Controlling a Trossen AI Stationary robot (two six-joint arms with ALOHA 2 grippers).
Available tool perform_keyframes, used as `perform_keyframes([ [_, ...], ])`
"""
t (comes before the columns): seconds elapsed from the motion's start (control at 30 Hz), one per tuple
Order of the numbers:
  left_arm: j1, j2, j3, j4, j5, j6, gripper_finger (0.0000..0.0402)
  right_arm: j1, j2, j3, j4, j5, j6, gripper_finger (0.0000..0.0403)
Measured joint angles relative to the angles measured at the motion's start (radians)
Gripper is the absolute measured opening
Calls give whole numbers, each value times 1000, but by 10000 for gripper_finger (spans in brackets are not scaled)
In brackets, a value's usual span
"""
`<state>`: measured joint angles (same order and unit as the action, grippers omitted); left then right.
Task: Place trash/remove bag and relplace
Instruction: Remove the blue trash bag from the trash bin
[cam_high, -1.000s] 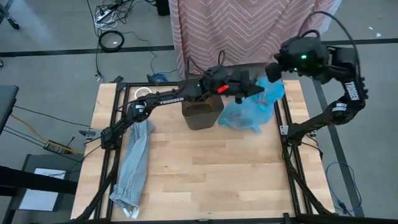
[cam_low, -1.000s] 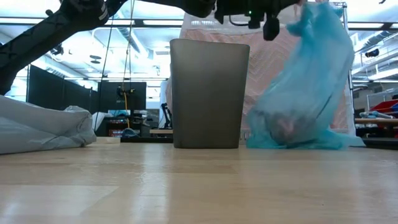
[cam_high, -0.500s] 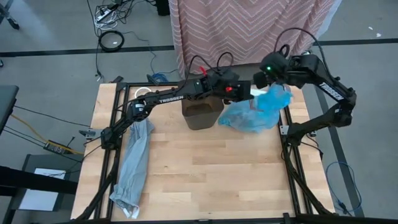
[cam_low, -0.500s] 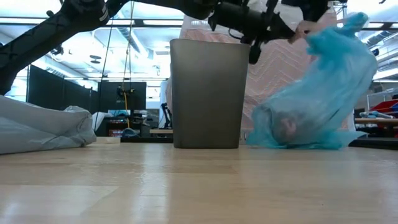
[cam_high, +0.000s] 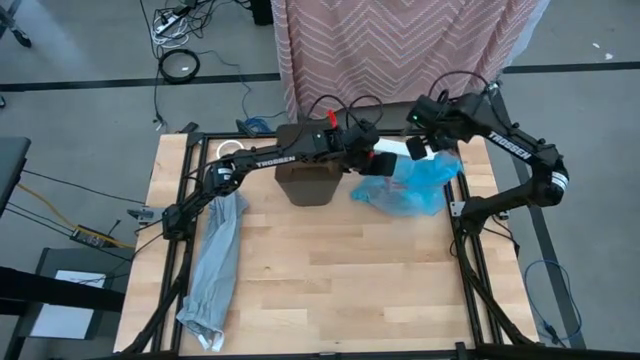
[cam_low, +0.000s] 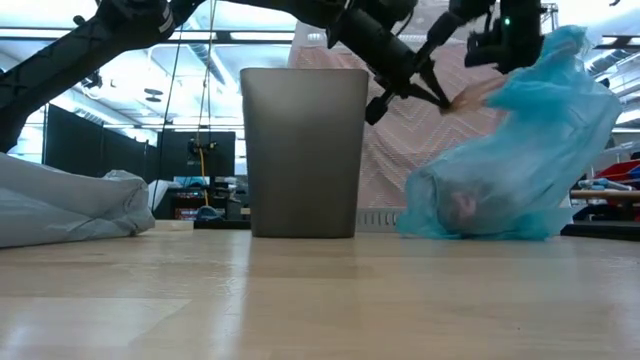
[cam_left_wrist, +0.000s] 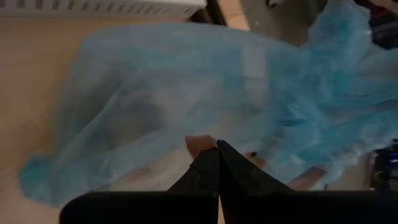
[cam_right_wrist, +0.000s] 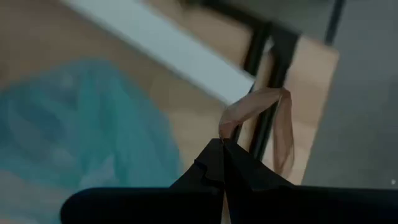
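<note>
Nearest the front table edge (cam_high: 330, 300), wide bare wood is lying open before the dark bin (cam_low: 304, 152). Grey bag (cam_high: 213, 262) is lying well left of the bin along the left edge. Blue bag (cam_low: 520, 170) is sitting just right of the bin, with pale trash (cam_low: 458, 205) showing inside. Left gripper (cam_high: 385, 153) is hanging clenched between bin and bag, touching plastic. Right gripper (cam_right_wrist: 222, 144), beyond the bin near the back edge, is pinching the bag's tan drawstring loop (cam_right_wrist: 264, 121).

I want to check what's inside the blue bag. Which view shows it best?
The low view: the blue bag sits side-on beside the bin, with pale trash visible through its base. The high view shows its crumpled top only; the left wrist view a blurred close-up; the right wrist view just one edge.
</note>
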<state>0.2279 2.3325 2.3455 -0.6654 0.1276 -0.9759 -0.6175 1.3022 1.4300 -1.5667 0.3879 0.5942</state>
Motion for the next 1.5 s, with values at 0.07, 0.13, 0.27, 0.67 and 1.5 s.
perform_keyframes([
  [0.07, 0, 0, 0, -14, -1, 7, 1, -12, 0, -36, 2, -52, -28, 0],
  [0.13, 0, 0, 0, -11, -1, 8, 1, -14, 0, -69, 6, -81, -38, 0],
  [0.27, 1, 0, 0, -26, 4, 98, 1, -14, 0, -103, 35, -87, -38, 4],
  [0.67, 1, -1, 0, -81, 19, 290, 14, -14, 0, -105, 183, -146, -100, 146],
  [1.5, -16, -23, 2, -32, 409, 788, 52, -106, 0, -104, 298, -195, -251, 279],
])
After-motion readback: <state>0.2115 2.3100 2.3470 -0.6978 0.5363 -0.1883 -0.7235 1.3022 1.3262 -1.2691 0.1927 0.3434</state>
